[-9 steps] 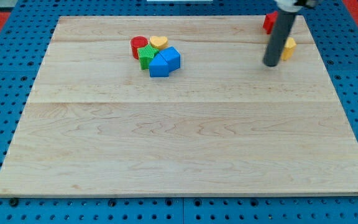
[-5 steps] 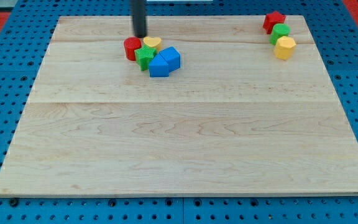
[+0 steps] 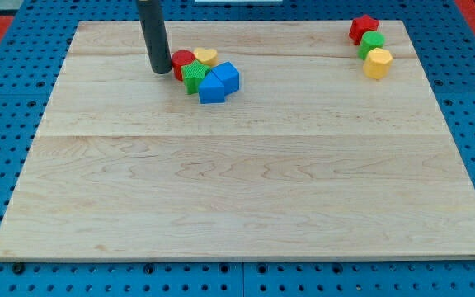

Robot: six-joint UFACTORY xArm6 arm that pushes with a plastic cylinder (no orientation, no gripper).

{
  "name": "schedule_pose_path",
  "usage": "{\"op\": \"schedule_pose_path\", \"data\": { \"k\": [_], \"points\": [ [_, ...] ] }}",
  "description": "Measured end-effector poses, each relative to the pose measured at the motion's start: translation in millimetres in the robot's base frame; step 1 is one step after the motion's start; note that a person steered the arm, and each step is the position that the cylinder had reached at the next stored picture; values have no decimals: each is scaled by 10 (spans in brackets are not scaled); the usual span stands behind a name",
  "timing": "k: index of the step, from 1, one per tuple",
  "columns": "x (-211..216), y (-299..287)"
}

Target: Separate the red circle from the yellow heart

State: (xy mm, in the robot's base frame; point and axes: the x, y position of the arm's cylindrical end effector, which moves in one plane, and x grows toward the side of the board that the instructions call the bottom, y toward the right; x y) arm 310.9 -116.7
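The red circle (image 3: pixel 182 60) lies near the view's top, left of centre, touching the yellow heart (image 3: pixel 206 56) on its right. A green star (image 3: pixel 195 76) sits just below them. My tip (image 3: pixel 161 69) stands on the board directly left of the red circle, touching or almost touching it. The rod rises from the tip out of the view's top.
Two blue blocks (image 3: pixel 219 81) lie against the green star's right side. At the view's top right sit a red star (image 3: pixel 364 28), a green block (image 3: pixel 372 43) and a yellow block (image 3: pixel 378 63) in a close line. The wooden board (image 3: pixel 246 190) lies on a blue pegboard.
My tip moved from the view's top right across to behind the cluster, then round to the red circle's left side. The red circle has shifted slightly right.
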Motion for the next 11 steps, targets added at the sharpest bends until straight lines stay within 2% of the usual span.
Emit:
{"op": "schedule_pose_path", "data": {
  "k": [2, 3, 4, 5, 8, 10, 11],
  "points": [
    [-580, 274],
    [-639, 387],
    [-605, -62],
    [-438, -68],
    [-449, 528],
    [-233, 1612],
    [-194, 1709]
  ]
}}
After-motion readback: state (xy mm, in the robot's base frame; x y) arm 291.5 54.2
